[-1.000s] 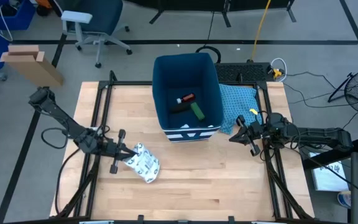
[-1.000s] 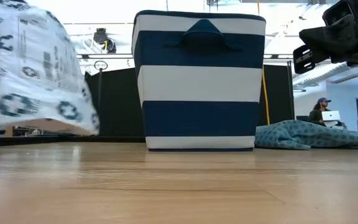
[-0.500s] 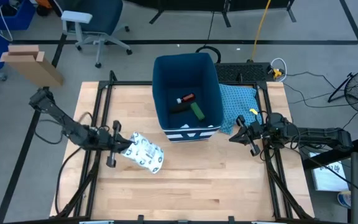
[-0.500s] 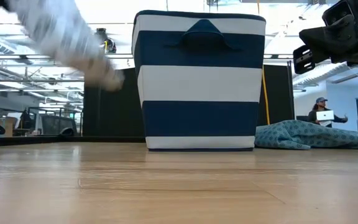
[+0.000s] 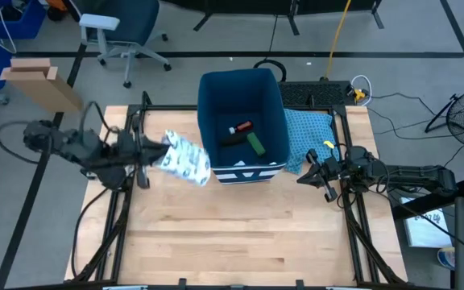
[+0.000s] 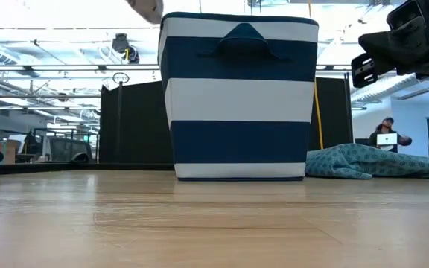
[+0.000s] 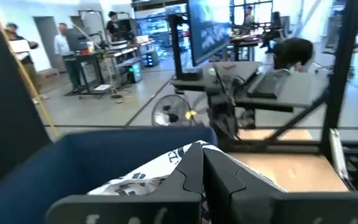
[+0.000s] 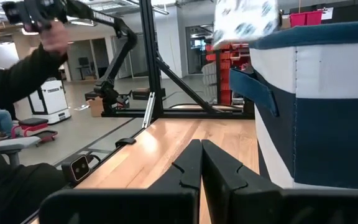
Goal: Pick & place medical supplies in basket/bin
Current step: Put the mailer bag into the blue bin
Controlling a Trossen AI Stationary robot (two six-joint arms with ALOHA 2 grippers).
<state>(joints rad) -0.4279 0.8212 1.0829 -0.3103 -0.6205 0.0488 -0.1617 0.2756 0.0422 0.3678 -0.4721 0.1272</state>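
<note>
Since a second ago our left pincer (image 5: 153, 153), pinching the white packet (image 5: 185, 159), rose toward the bin (image 5: 216, 89) at frame centre; the packet, seemingly short of the rim, could snag and drop onto the worktop (image 5: 240, 234).

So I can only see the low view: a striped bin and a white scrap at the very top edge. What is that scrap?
Observer: It is the white packet. The left end effector is shut on it and holds it in the air by the bin's left rim.
Visitor: Is anything inside the bin?
Observer: Yes, three small items lie on its floor: a reddish one, a green one and a dark one.
Visitor: And the arm at my top right?
Observer: That is the right end effector. It is shut and empty, near the table's right edge beside the blue cloth.
</note>
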